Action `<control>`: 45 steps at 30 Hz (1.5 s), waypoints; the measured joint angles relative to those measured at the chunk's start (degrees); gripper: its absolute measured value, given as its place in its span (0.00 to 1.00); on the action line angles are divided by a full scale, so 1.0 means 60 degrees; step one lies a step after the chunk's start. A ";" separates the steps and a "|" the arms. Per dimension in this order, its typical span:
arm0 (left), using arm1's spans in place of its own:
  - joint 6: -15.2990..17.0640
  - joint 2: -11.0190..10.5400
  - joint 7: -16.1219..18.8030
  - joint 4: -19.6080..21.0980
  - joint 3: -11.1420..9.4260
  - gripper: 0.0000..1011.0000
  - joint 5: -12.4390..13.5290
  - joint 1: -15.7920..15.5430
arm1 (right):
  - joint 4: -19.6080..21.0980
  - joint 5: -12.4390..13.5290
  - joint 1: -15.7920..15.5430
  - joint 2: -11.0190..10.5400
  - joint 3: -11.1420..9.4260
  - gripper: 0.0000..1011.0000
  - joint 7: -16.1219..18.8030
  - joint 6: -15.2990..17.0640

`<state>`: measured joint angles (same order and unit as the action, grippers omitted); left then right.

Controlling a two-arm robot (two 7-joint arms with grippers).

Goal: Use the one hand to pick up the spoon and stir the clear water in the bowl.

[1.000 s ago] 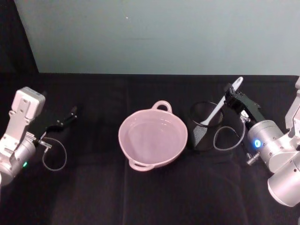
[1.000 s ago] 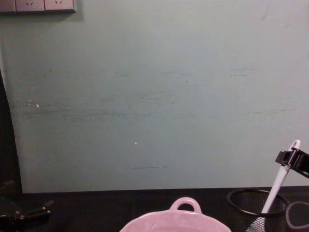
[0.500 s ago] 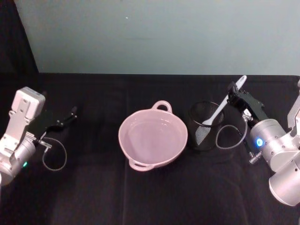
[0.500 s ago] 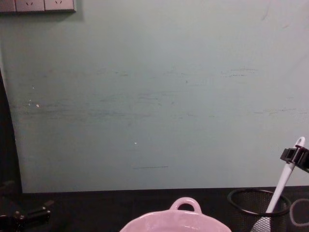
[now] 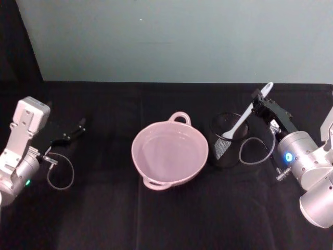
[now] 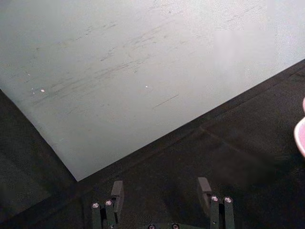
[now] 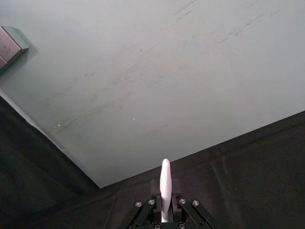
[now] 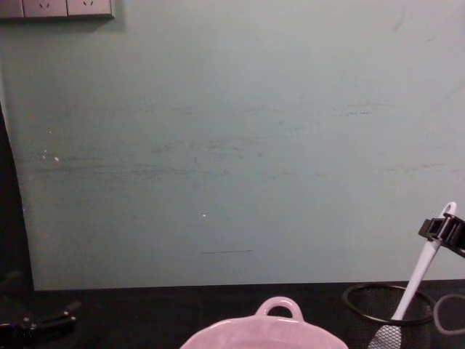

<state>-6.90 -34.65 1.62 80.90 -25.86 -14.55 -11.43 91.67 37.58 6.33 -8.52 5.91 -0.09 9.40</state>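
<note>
right gripper: clamped on spoon handle, head in mesh cup
bowl: desk centre
left gripper: fingers apart, left edge

- A staged test bench of a robot lab, not a lived-in kitchen.
- A black cloth covers the table from edge to edge.
- Behind its far edge stands a plain pale-green backdrop board, scuffed, with dark drape at the left edge.
- Grey wall sockets sit at the board's top left corner.
- 2 silver robot arms flank the table's left and right edges.
</note>
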 joint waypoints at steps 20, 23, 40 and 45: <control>0.0000 0.0000 0.0001 0.0000 0.0000 1.00 0.0000 0.0000 | 0.0001 0.0022 0.0005 -0.0003 0.0017 0.35 -0.0014 0.0013; 0.0000 0.0001 0.0001 0.0000 0.0000 1.00 0.0000 0.0000 | 0.0001 0.0020 0.0005 -0.0003 0.0017 0.42 -0.0013 0.0010; 0.0000 0.0001 0.0001 0.0000 0.0000 1.00 0.0000 0.0000 | 0.0460 0.0107 -0.0232 -0.0340 -0.0131 0.95 -0.0036 0.0285; -0.0001 0.0000 0.0001 0.0000 0.0000 1.00 0.0000 0.0000 | 0.0934 0.0314 -0.0496 -0.0674 -0.0254 0.99 0.0019 0.0668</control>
<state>-6.91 -34.65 1.62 80.90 -25.86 -14.55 -11.43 97.27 39.46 3.36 -12.57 4.38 0.02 13.41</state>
